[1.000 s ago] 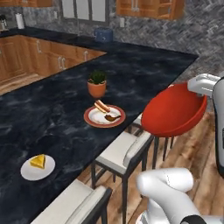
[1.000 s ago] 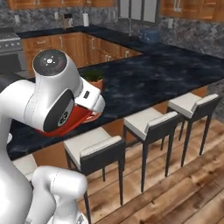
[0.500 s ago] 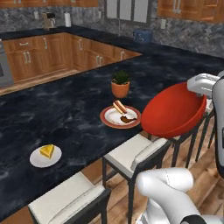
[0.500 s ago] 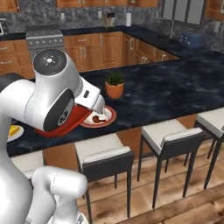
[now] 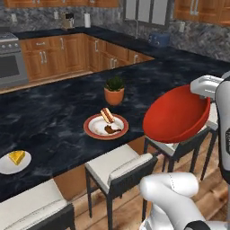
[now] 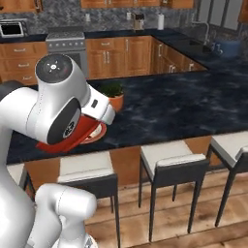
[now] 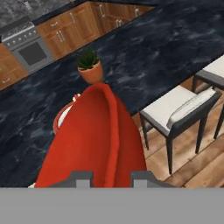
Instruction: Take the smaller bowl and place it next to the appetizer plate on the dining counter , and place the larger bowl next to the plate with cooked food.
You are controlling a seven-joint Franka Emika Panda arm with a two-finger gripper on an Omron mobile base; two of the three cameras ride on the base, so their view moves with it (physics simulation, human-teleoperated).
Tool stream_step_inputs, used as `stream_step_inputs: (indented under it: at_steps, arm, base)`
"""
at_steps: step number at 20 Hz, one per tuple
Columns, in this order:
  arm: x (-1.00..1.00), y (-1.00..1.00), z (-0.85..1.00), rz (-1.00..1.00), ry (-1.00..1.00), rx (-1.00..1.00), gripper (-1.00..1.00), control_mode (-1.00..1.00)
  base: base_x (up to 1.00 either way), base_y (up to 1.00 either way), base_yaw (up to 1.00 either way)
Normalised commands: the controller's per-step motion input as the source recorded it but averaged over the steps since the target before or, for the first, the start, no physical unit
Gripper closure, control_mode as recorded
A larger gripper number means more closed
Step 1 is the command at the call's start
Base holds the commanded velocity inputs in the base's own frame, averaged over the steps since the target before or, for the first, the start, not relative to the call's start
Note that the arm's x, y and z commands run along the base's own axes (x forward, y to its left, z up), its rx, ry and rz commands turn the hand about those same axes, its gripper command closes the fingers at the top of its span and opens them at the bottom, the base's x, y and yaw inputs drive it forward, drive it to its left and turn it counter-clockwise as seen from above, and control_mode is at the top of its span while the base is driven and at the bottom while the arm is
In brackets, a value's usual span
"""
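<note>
— While I hang over the stools, what do my jaws hold?
— My gripper (image 7: pixel 106 178) pinches the rim of the larger bowl (image 5: pixel 176 114), tilted on edge, off the floor beside the dining counter (image 5: pixel 54 112).
— And the plates?
— On that black top, the plate with cooked food (image 5: pixel 106 126) sits just in front of a potted plant (image 5: pixel 114 90). The appetizer plate (image 5: pixel 14 161) with its yellow wedge lies well apart, toward the left base view's left edge.
</note>
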Motion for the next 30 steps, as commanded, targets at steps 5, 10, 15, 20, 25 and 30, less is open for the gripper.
stream_step_inputs:
  at_steps: [5, 10, 15, 20, 25, 30]
  arm:
    - [0.0, 0.0, 0.0, 0.0, 0.0, 0.0, 1.0, 1.0]
    - [0.0, 0.0, 0.0, 0.0, 0.0, 0.0, 1.0, 1.0]
    - [0.0, 0.0, 0.0, 0.0, 0.0, 0.0, 1.0, 1.0]
    - [0.0, 0.0, 0.0, 0.0, 0.0, 0.0, 1.0, 1.0]
    - [0.0, 0.0, 0.0, 0.02, 0.0, 0.0, 1.0, -1.0]
    - [0.0, -0.22, -0.21, 0.01, -0.04, 0.0, 1.0, -1.0]
  base:
    - [0.41, -0.77, 0.24]
    - [0.87, -0.2, 0.27]
    - [0.93, 0.0, 0.27]
    - [0.79, 0.0, 0.28]
    - [0.07, 0.0, 0.08]
    - [0.0, 0.0, 0.0]
